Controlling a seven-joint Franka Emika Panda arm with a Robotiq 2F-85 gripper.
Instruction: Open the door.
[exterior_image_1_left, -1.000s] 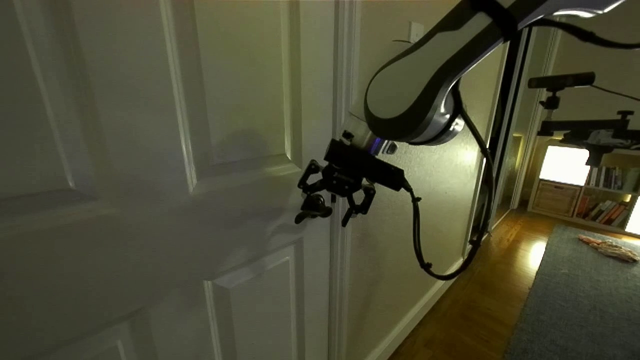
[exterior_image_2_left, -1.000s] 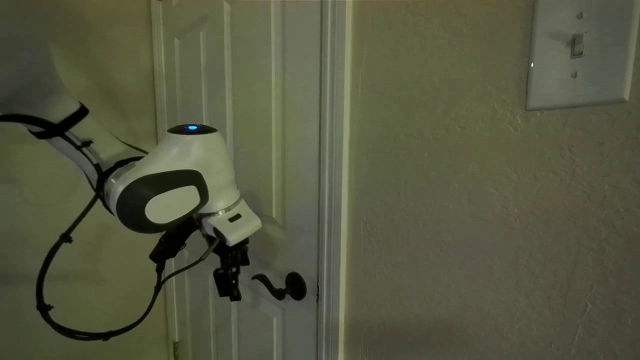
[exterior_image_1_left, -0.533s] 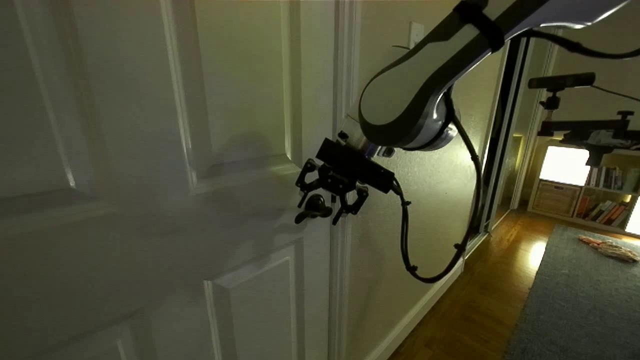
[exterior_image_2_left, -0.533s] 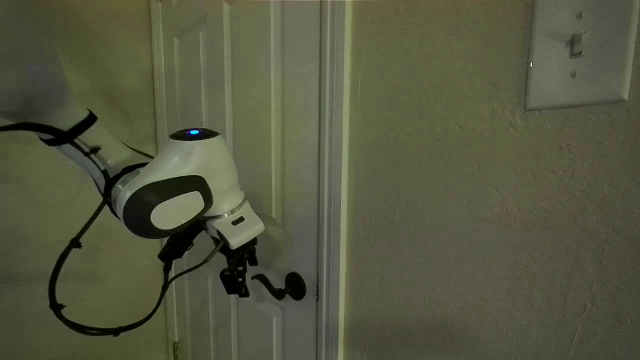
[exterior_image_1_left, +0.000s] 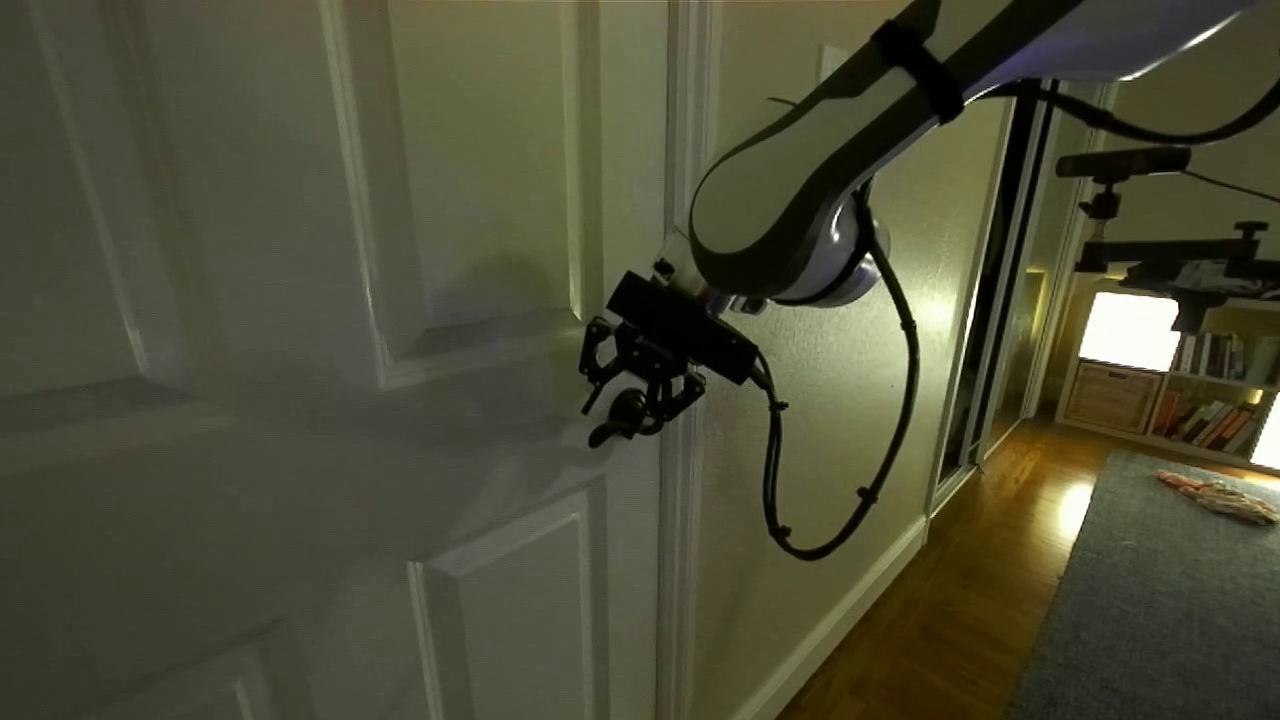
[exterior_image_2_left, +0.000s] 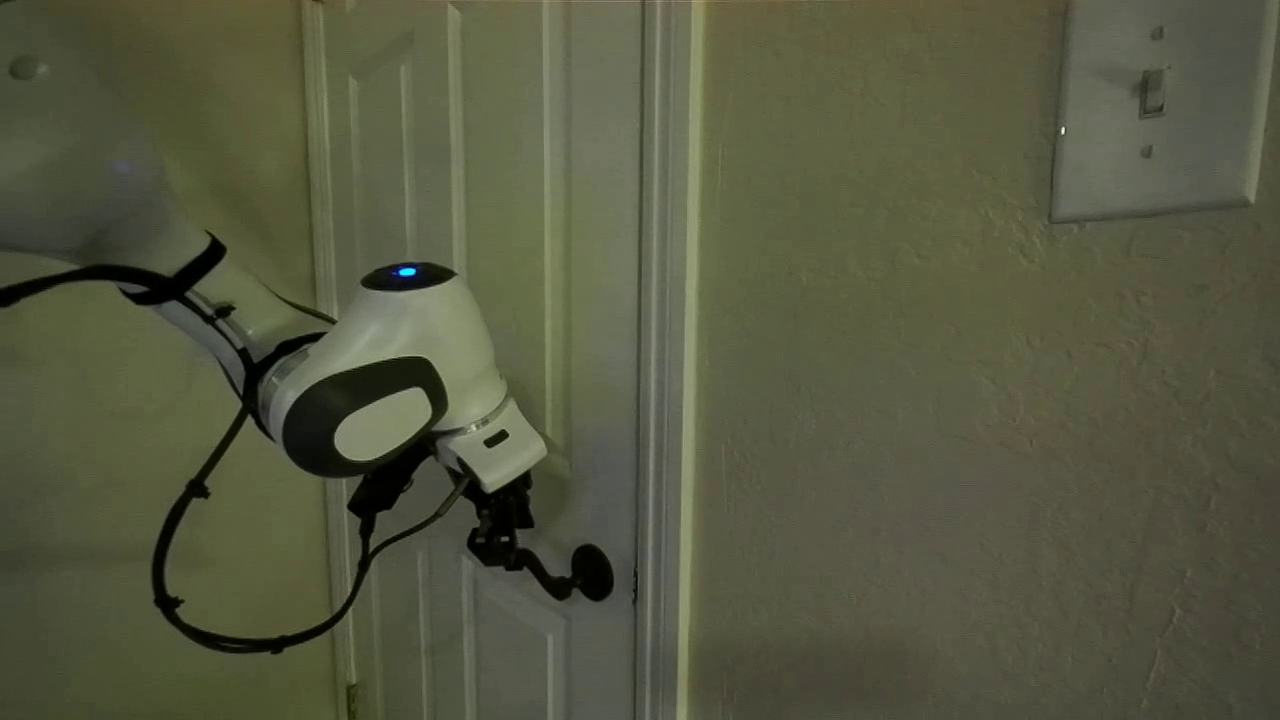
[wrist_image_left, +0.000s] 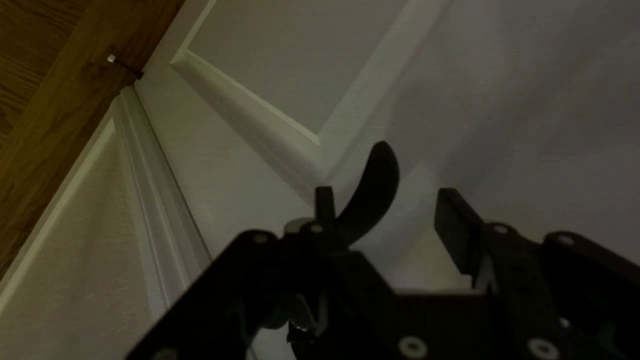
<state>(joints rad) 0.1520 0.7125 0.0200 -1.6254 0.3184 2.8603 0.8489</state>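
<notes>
The white panelled door (exterior_image_1_left: 300, 500) stands shut in its frame; it also shows in an exterior view (exterior_image_2_left: 600, 300) and in the wrist view (wrist_image_left: 465, 90). Its dark lever handle (exterior_image_2_left: 592, 572) sits near the door's edge by the frame. My gripper (exterior_image_1_left: 620, 412) is open at the handle. In an exterior view my gripper (exterior_image_2_left: 497, 558) is at the lever's free end and hides its tip. In the wrist view the curved lever (wrist_image_left: 375, 185) rises between the spread fingers (wrist_image_left: 386, 194), close to the left finger, which hides its base. I cannot tell whether they touch.
The door frame (exterior_image_1_left: 685, 560) and wall (exterior_image_1_left: 800, 480) lie beside the handle. A light switch plate (exterior_image_2_left: 1110, 160) is on the wall. A cable (exterior_image_1_left: 905, 400) loops below the arm. A camera stand (exterior_image_1_left: 1150, 245), bookshelf (exterior_image_1_left: 1110, 395) and grey rug (exterior_image_1_left: 1130, 590) are farther back.
My arm and gripper have moved toward the handle, leftward in an exterior view and rightward in an exterior view. The gripper now overlaps the lever's end. The door and handle have not moved.
</notes>
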